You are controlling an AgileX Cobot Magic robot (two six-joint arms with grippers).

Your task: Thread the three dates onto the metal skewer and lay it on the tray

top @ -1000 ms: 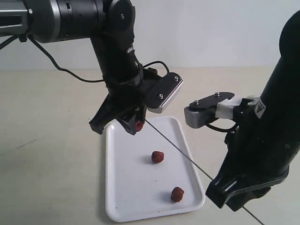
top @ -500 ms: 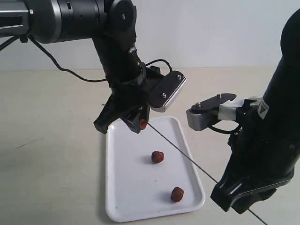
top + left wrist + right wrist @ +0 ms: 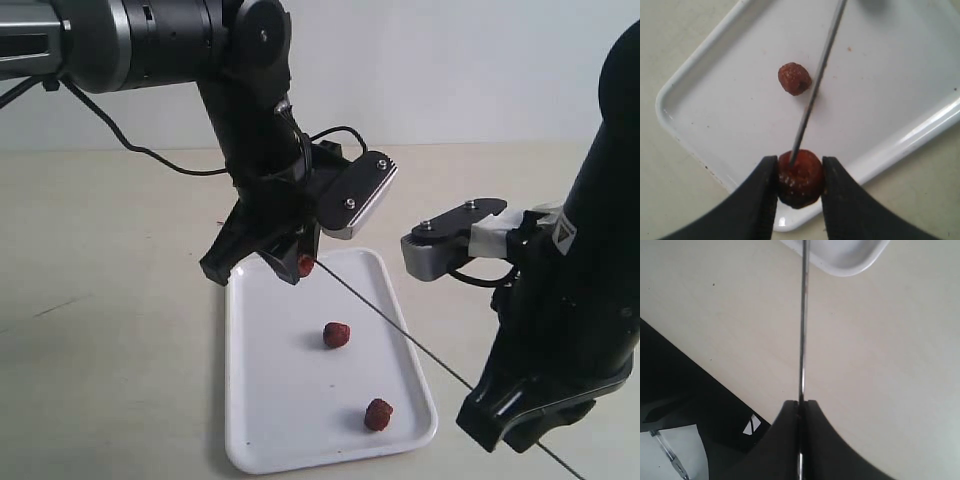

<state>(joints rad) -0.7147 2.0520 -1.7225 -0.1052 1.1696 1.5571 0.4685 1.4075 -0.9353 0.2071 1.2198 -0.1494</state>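
Note:
My left gripper is shut on a dark red wrinkled date, held above the far end of the white tray. The thin metal skewer runs slantwise over the tray, and its tip touches that date. My right gripper is shut on the skewer's other end, beyond the tray's near right corner. Two more dates lie on the tray: one in the middle, one near the front right corner.
The tray lies on a pale beige tabletop. A black cable trails from the left arm across the back of the table. A corner of the tray shows in the right wrist view.
The left gripper with its date has shifted slightly right and up, then held still. The right arm has moved a little to the right, taking the skewer with it.

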